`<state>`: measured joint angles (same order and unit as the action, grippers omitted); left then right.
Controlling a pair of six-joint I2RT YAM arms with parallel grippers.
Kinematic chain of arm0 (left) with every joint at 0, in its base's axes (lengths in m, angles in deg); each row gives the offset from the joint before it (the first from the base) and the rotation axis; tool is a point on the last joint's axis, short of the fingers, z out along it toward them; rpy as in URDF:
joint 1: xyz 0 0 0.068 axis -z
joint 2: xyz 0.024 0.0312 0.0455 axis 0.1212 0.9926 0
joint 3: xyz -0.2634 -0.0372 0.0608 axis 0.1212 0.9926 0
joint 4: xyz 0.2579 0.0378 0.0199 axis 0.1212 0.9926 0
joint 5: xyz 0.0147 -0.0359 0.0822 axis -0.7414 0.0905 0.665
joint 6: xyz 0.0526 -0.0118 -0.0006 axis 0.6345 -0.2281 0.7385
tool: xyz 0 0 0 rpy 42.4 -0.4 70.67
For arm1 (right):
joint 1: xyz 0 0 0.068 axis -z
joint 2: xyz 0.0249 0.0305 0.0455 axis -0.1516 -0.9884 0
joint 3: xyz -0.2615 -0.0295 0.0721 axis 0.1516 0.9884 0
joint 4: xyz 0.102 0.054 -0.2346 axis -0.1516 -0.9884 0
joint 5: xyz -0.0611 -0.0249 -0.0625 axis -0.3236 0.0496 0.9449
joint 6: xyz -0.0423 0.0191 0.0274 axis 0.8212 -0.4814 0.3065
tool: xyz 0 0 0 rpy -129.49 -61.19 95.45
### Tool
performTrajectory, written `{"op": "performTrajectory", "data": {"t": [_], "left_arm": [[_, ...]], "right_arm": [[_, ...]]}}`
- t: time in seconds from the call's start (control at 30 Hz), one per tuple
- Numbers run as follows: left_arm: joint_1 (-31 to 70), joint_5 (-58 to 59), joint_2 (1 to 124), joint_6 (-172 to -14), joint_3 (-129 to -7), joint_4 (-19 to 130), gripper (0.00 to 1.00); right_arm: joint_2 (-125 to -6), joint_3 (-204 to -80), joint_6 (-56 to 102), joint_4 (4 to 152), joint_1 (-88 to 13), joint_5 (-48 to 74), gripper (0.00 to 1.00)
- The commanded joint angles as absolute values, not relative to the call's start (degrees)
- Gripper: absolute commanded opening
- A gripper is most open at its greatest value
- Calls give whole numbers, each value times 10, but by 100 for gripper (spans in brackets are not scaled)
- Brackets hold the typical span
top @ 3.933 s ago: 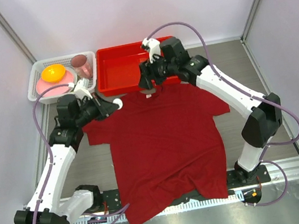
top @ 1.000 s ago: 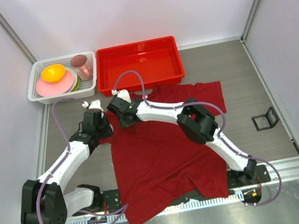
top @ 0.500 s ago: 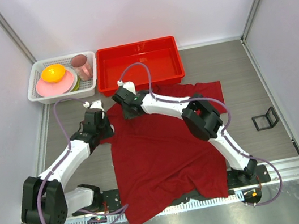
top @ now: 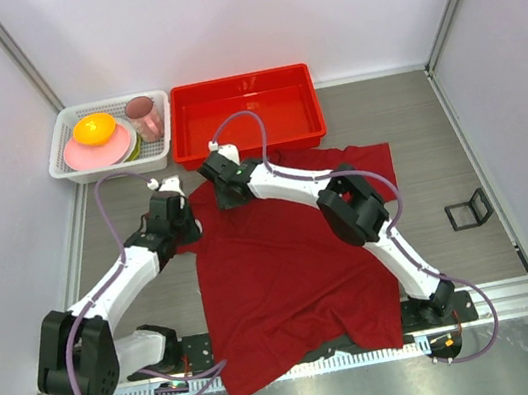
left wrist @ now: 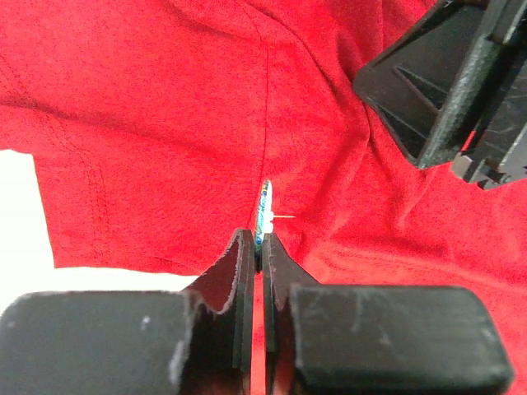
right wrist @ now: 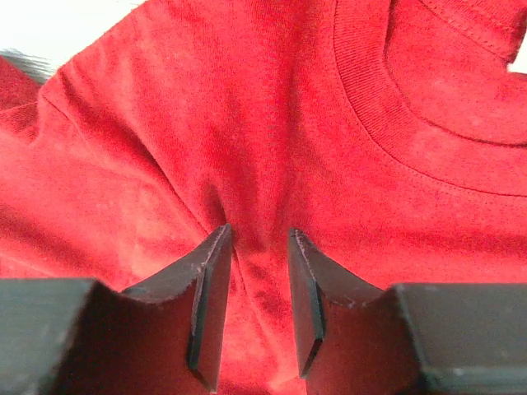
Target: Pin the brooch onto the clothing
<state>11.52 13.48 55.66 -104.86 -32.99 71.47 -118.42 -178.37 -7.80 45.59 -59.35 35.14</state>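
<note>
Pinching the brooch over the T-shirt

The left gripper has its jaws pressed almost together on the lower edge of the brooch. The wrist camera sees the disc edge-on, as a thin pale sliver standing up from the fingertips. A fine pin sticks out sideways from its back, towards the right of that view. The brooch hangs over dark red cloth near a sleeve seam, and whether the pin touches the fabric cannot be told. A strip of pale table shows past the sleeve hem at the left of that view.

The right gripper sits close by, a dark block in the upper right corner of the left wrist view. Its jaws stand partly apart and bear down on the T-shirt, with a tuck of fabric gathered between them and creases running into the gap. The ribbed collar curves just beyond its fingertips.

From above, both arms meet at the T-shirt's upper left shoulder. The garment lies spread on the table, its hem at the near edge between the arm bases. Behind it stands a bright red tray. Left of the tray, a white basket holds a pink plate, a yellow piece and a pink cup. A small black stand sits well apart at the right.
</note>
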Motion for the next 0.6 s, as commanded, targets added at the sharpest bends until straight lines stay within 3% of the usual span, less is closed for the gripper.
{"op": "performTrajectory", "data": {"t": [0.0,0.13,0.23,0.27,0.33,0.57], "left_arm": [[117,139,565,-1045,-350,691,0],[117,140,574,-1044,-357,692,0],[117,138,579,-1041,-362,693,0],[116,137,581,-1040,-361,693,0],[117,129,584,-1041,-364,692,0],[117,88,601,-1043,-364,637,0]], "right_arm": [[-1205,-1814,-92,456,-596,354,38],[-1219,-1813,-96,444,-596,366,31],[-1211,-1803,-97,445,-594,368,19],[-1208,-1801,-97,444,-593,368,8],[-1197,-1803,-93,445,-592,367,1],[-1141,-1802,-87,467,-581,341,1]]}}
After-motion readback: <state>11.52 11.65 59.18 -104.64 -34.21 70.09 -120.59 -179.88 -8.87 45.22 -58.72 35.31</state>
